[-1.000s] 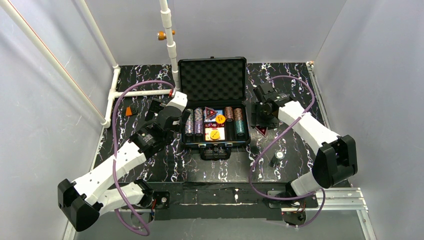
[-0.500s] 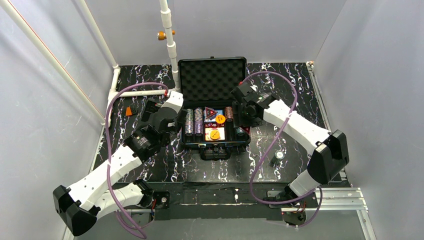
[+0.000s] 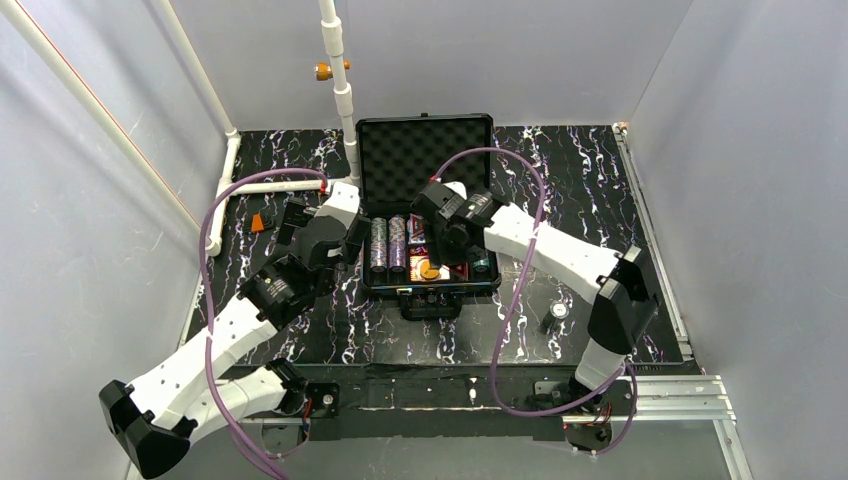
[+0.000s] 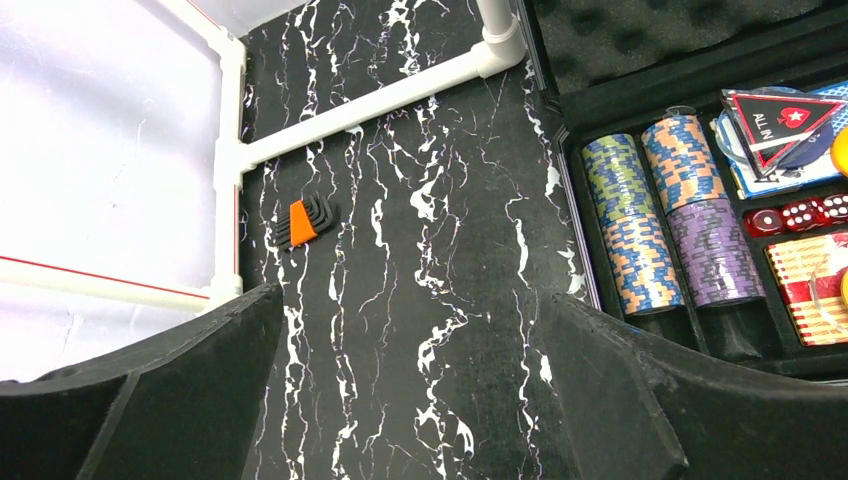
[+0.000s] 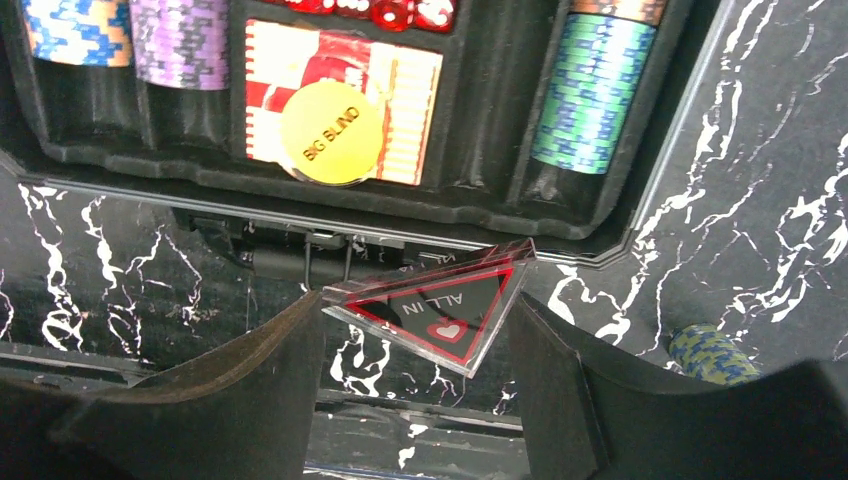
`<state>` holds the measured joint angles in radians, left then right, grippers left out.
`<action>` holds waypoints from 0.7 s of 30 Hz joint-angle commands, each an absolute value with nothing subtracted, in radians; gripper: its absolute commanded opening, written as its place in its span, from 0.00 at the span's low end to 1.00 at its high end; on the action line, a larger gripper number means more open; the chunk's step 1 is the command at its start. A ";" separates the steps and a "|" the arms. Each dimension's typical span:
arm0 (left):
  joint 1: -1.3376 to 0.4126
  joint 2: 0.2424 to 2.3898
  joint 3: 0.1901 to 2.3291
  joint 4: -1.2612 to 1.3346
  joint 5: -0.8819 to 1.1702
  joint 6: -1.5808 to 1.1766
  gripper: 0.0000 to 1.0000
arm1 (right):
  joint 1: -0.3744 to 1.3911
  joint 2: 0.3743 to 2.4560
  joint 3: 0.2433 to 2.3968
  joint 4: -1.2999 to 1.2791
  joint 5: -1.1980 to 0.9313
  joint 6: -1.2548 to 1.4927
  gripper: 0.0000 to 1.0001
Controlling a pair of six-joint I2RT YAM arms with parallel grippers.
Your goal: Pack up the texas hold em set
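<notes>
- Clamping a clear triangular "ALL IN" marker [image 5: 440, 308] between the fingers of the right pincer [image 5: 415, 325], clenched on its edges.
- Hanging above the front rim of the open black case [image 5: 500, 215], with a yellow "BIG BLIND" disc [image 5: 332, 130] on a card deck [image 5: 410, 90] just beyond the fingertips and chip rows [image 5: 590, 95] to both sides.
- Lying loose on the table [image 5: 780, 200], right of that pincer: a small chip stack [image 5: 710, 352].
- Holding nothing in the left pincer [image 4: 408, 300], jaws released and spread wide over the marbled table, with the case and chip rows off to its right and an orange key set [image 4: 305, 220] ahead-left, well apart.

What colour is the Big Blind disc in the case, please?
The Big Blind disc is yellow; best view: right wrist.
</notes>
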<state>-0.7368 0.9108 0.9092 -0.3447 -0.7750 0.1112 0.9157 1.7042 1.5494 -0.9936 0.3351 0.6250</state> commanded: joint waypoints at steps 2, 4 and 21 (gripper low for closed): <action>-0.741 0.878 0.900 -0.351 -0.816 0.102 0.99 | 0.972 1.753 1.625 -1.009 0.361 0.666 0.62; -0.740 0.874 0.900 -0.351 -0.816 0.102 0.99 | 0.993 1.773 1.642 -1.011 0.362 0.672 0.62; -0.740 0.848 0.898 -0.353 -0.810 0.099 0.99 | 1.078 1.908 1.723 -1.009 0.378 0.691 0.62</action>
